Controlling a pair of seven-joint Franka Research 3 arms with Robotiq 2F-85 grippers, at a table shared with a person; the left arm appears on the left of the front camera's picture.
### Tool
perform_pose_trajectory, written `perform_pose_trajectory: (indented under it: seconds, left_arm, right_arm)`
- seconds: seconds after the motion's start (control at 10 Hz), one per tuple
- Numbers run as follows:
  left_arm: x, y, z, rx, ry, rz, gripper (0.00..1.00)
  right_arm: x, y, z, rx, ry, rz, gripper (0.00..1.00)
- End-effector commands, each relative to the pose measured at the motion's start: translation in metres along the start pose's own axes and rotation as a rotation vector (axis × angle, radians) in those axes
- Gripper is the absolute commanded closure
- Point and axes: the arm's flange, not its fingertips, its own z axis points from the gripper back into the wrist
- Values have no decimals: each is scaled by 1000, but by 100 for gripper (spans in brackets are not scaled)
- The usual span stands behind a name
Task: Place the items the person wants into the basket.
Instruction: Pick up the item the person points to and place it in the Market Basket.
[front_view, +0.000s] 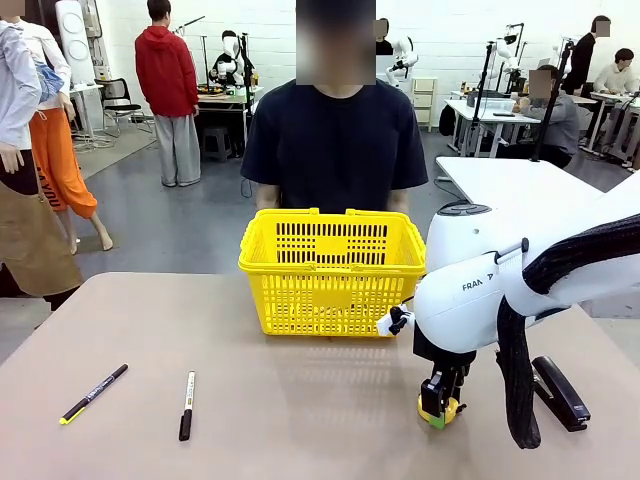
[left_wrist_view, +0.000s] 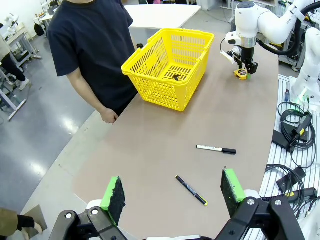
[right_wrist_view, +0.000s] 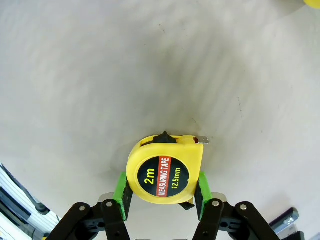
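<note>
Tape measure (right_wrist_view: 165, 175): pinched between fingers of right gripper (right_wrist_view: 161, 194), green pads pressed on two opposite sides of the yellow case, black label face toward the wrist camera, metal tape tip poking out at the case's upper right. In front view sits low at the tabletop (front_view: 300, 430), right of centre, under the right gripper (front_view: 438, 400) pointing straight down; cannot tell whether resting on the surface or just lifted. Same pair visible far off from the left wrist: tape measure (left_wrist_view: 242, 74), right gripper (left_wrist_view: 245, 67), beside the basket's corner but apart from it. Basket (front_view: 330, 290): yellow, upright, at the tabletop's far middle, directly in front of the person (front_view: 335, 140); handles folded down. From left wrist, basket (left_wrist_view: 160, 92) shows a small dark object (left_wrist_view: 176, 76) on its floor, too small to identify. Stapler (front_view: 560, 392): black, flat on the tabletop at the right, near the tape measure, partly behind the right arm's cable. Left gripper (left_wrist_view: 172, 189): fingers spread wide, nothing between them, held high over the near left of the tabletop. Below it, black-and-yellow marker pen (left_wrist_view: 191, 183) and white-and-black marker pen (left_wrist_view: 216, 149), apart from each other; in front view at near left, (front_view: 93, 393) and (front_view: 187, 404). Person's hand (left_wrist_view: 107, 116) down at the tabletop's far edge.
</note>
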Motion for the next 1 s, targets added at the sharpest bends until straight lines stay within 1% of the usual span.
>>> perform_pose_trajectory:
  seconds: [0.0,0.1,0.4,0.5,0.6,0.7,0.8,0.9]
  left_arm:
    - [-2,1,0,-4,-14,-20,0]
    - [-2,1,0,-4,-14,-20,0]
    - [-2,1,0,-4,-14,-20,0]
    - [-2,1,0,-4,-14,-20,0]
    - [-2,1,0,-4,-14,-20,0]
    - [-2,1,0,-4,-14,-20,0]
    - [-2,1,0,-4,-14,-20,0]
    - [-2,1,0,-4,-14,-20,0]
  right_arm:
    - [-3,7,14,-28,-24,-37,100]
    - [-13,22,43,-25,-47,-92,52]
    - [-39,73,167,-47,-121,-318,52]
    - [-41,88,203,-37,-152,-356,52]
    - [-36,100,237,-58,-187,-404,52]
    - [-21,101,268,-80,-246,-427,52]
    - [2,91,294,-104,-331,-393,52]
    - [33,69,318,-123,-425,-366,52]
